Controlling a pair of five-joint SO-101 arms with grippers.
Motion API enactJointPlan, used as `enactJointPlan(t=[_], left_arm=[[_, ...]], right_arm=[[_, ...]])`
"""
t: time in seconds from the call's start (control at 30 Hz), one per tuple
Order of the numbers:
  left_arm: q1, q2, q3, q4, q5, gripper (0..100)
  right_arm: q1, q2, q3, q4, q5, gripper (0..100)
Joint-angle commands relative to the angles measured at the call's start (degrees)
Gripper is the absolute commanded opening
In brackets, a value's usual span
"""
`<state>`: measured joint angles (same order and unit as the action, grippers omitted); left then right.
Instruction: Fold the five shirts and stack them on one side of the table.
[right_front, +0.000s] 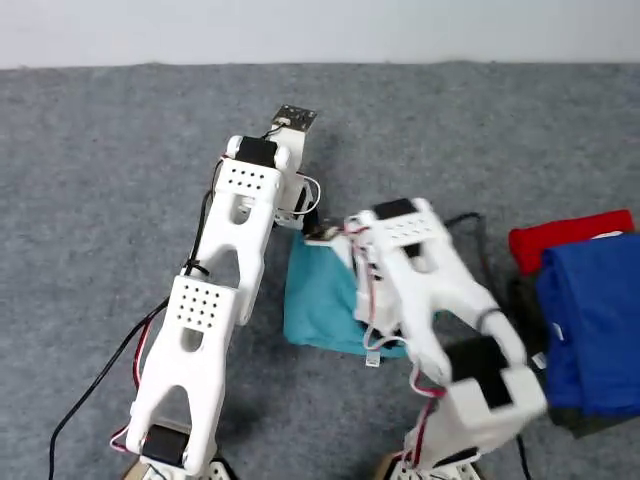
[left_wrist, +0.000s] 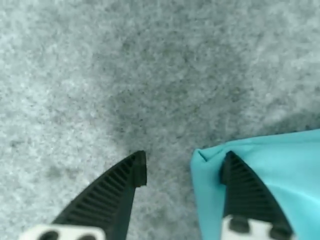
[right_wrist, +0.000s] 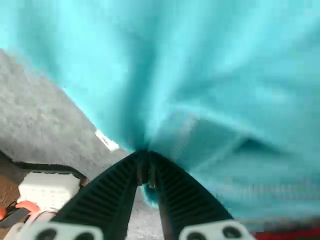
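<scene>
shirt (right_wrist: 210, 75) in right tool (right_wrist: 145, 162)

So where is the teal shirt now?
High view: the teal shirt lies between the left arm and right arm, left of the blue shirt; the right tool is shut on it.

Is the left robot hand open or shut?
Open. The jaws of the left gripper stand apart: one over bare table, the other over a corner of the teal shirt.
</scene>
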<state>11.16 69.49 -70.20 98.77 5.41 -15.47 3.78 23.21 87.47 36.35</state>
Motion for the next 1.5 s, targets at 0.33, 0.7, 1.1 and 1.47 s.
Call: enactJointPlan(t=[0.33,0.7,1.1,1.47], left_arm=[[-1.1,-0.2,-0.9,0.1,0.4,24],[-3.2,-4.8,-6.2,1.8,0.4,24],[-3.4,-18.5,-7.2,1.8,0.3,27],[-3.3,-22.1,-7.1,1.9,0.3,28]], right_arm=[[20.0,-12.4,1.1,-9.3,-11.2,19.8],[12.6,-14.4,-5.6,-7.6,-19.8,25.9],[12.4,-12.2,-15.2,-3.6,-19.8,25.9],[9.5,9.0,-15.6,-20.2,-22.6,25.9]])
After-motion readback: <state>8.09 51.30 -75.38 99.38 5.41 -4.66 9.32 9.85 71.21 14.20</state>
